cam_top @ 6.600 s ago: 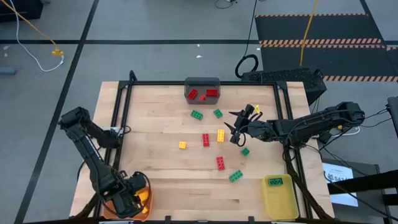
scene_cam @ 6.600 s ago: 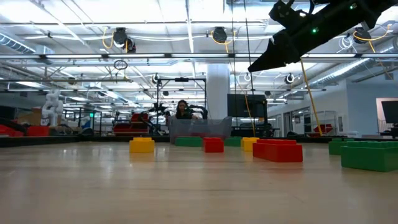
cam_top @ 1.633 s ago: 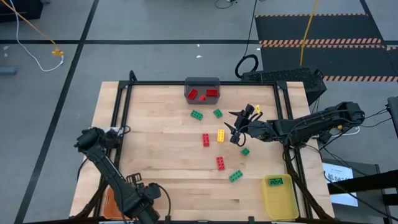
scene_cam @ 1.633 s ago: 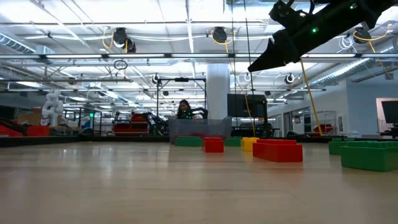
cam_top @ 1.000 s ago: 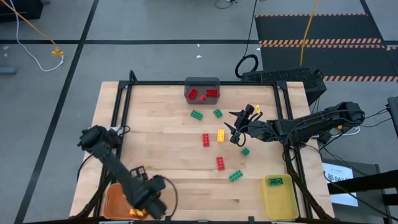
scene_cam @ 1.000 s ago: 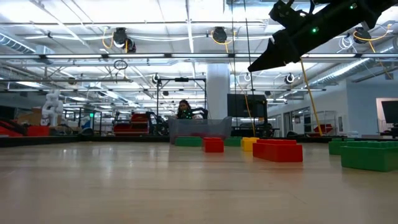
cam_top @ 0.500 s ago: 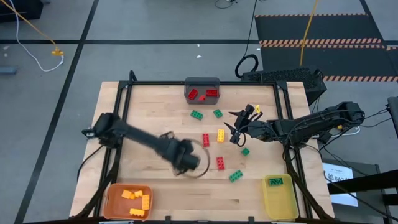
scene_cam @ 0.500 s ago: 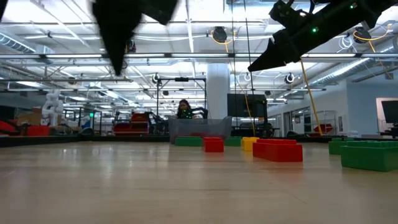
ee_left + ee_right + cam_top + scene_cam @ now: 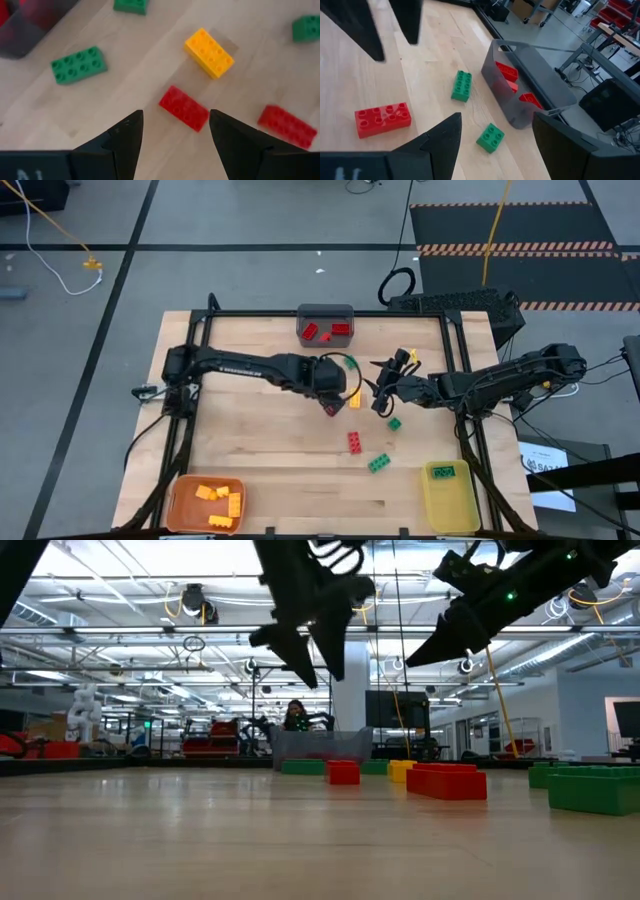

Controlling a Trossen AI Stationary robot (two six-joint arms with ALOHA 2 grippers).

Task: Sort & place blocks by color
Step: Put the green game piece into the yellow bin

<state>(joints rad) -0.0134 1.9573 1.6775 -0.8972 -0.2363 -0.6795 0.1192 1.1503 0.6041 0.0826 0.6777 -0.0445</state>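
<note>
Two grippers are held over the middle of the table [image 9: 250,470], both with fingers parted and nothing between them. At the near left corner, the orange bin [image 9: 207,502] is seen with yellow blocks [image 9: 222,499] already in it. Further right, the left gripper [image 9: 172,132] is poised above a red block [image 9: 183,108], with a yellow block [image 9: 209,52] just beside it. A mis-set descent is the likely fault: one finger could be brought down on the yellow block, or the red one could be pushed askew because it lies at a slant to the jaws. The gray bin [image 9: 326,323] at the far edge is loaded with red pieces. The right gripper [image 9: 379,393] is kept close by, near a green block [image 9: 394,423], so a collision between the arms may be caused by any lift taken toward that side. Open wood is left along the left edge and the near edge; crowding is confined to the centre. At the near right corner the yellow bin [image 9: 449,498] is found holding one green piece.
</note>
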